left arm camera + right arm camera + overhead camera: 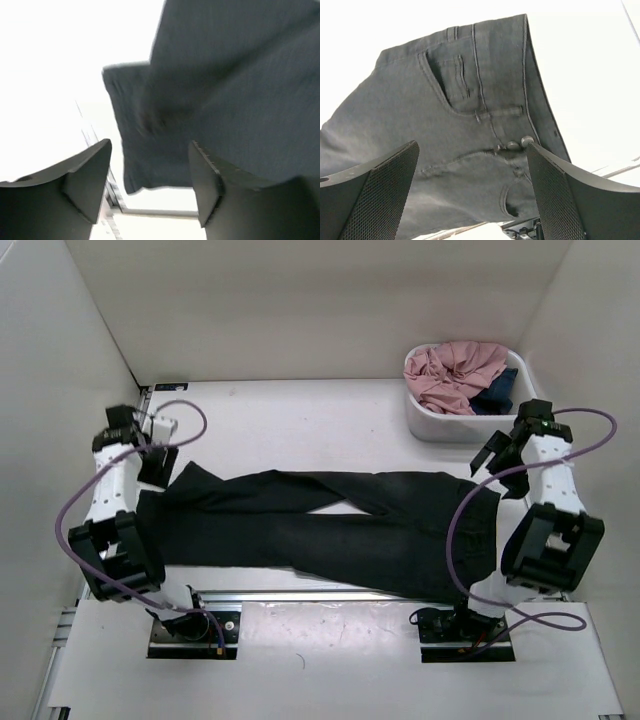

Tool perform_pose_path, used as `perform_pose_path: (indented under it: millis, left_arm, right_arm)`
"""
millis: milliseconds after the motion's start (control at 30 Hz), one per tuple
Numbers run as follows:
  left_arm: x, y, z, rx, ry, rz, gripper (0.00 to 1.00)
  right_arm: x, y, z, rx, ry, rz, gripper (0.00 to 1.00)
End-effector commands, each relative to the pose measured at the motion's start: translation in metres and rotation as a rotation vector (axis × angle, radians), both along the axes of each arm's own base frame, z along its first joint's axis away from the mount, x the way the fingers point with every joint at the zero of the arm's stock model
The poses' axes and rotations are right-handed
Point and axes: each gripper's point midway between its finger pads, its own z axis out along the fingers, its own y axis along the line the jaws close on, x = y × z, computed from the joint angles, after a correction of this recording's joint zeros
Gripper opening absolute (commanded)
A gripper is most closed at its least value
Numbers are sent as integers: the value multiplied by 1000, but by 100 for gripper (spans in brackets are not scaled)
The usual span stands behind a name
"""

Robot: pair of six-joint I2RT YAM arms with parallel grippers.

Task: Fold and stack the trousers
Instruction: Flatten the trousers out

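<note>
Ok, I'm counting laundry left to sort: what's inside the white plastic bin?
A crumpled pink garment fills most of the white plastic bin, with a small dark blue garment at its right side. Whatever lies beneath them is covered.

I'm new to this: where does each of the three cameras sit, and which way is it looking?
Top external: above and behind the arms, looking down on the table, the trousers and a white bin; both arms show, left gripper and right gripper.
Left wrist: on the left wrist, looking past the open left fingers at a trouser leg end.
Right wrist: on the right wrist, looking past the open right fingers at the waist end and its pocket.
Shared: all three see the trousers.
</note>
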Motion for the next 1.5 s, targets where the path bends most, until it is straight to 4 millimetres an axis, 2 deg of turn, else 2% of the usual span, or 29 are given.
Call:
perform_pose_path:
  millis: [0,33,67,100,133,233,433,467,500,533,600,700,733,800,833,900,933,967,1000,1033,1100,1133,1233,1267,1300,1333,1367,1433,1467]
  left_arm:
    - [50,-14,26,-96,-96,-39,75]
    - [70,-15,20,-119,-79,-42,78]
    - [80,-13,15,-127,-71,-31,85]
    - [85,-17,8,-142,-41,-28,87]
    - [101,-22,-5,-163,-9,-39,88]
    - [115,-41,-31,-224,70,-40,90]
    - [113,-65,-76,-254,156,-64,94]
    - [112,-66,-82,-258,165,-54,94]
    - [100,-65,-98,-235,221,-48,94]
    - [100,-59,-107,-203,224,-22,94]
    - [83,-45,-127,-143,292,38,93]
    - [84,-46,-138,-154,293,44,74]
    - [85,-48,-142,-165,292,42,52]
    - [84,-52,-147,-189,302,48,20]
    - [84,-52,-147,-189,302,48,14]
    - [87,-53,-148,-195,291,35,14]
    - [101,-51,-130,-185,228,30,14]
    - [109,-48,-118,-171,191,30,14]
    - [120,-42,-102,-163,133,37,14]
    - [140,-31,-76,-149,41,46,14]
    - [159,-20,-20,-130,-111,50,14]
    - [169,-9,24,-106,-230,59,14]
    - [172,-3,83,-96,-387,52,14]
    - [165,-4,114,-80,-459,45,14]
    - [163,-7,128,-80,-502,33,14]
    - [158,-10,136,-77,-523,18,14]
    - [147,-9,128,-86,-505,25,14]
    - [129,-11,140,-83,-544,23,14]
    - [118,-15,120,-93,-505,27,14]
  right_arm:
    - [10,-3,-26,54,99,-6,93]
    - [20,-4,-29,63,81,-1,93]
    - [22,-4,-43,76,126,-2,93]
    - [25,-3,-49,95,138,-11,93]
    - [29,-7,-61,104,159,-33,93]
    - [34,-9,-80,136,195,-65,94]
    - [29,-13,-112,124,265,-74,94]
    - [21,-10,-120,132,296,-75,92]
    - [21,-10,-122,131,293,-75,91]
    - [21,-10,-124,132,289,-85,90]
    - [17,-7,-132,161,290,-99,79]
    - [16,-6,-136,163,300,-99,68]
    - [14,-6,-139,166,310,-100,61]
    - [16,-10,-139,165,299,-108,52]
    - [16,-10,-139,165,299,-108,40]
    - [16,-12,-137,151,294,-101,25]
    - [17,-19,-128,130,269,-100,19]
    - [22,-21,-121,123,244,-99,5]
    - [23,-24,-116,102,232,-92,0]
    - [26,-26,-103,86,194,-75,0]
    - [30,-31,-86,66,143,-63,0]
    - [33,-32,-70,53,94,-41,0]
    - [33,-27,-35,54,-14,4,0]
    - [31,-25,-31,52,-33,18,0]
    - [31,-26,-18,34,-72,28,0]
    - [25,-24,-17,30,-67,42,0]
    - [20,-22,-18,31,-64,42,0]
    - [14,-19,-13,30,-82,55,0]
    - [11,-16,-13,39,-85,59,0]
